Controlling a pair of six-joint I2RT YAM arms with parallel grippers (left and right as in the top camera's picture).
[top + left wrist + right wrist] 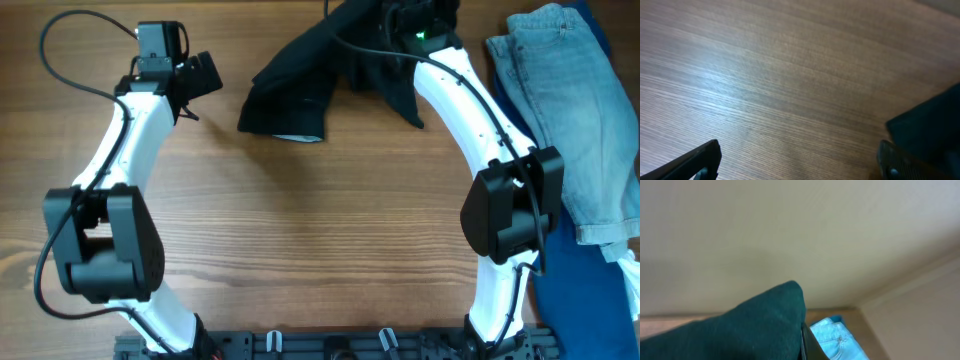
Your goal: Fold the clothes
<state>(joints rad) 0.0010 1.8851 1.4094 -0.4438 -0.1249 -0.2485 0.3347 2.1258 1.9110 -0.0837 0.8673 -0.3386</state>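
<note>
Left arm (125, 140): elbow bent, wrist at 10 o'clock above the bench (300, 230)
Left jaws: wide apart
Right arm (470, 110): stretched towards 1 o'clock
Right jaws: clamped on the black garment (300, 90) — bunched at 12 o'clock, one end lifted

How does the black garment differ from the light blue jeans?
The black garment is plain matte black; the jeans are pale blue denim. The garment is bunched and partly lifted at the far edge; the jeans lie spread flat on the right. Both are fabric clothing.
</note>
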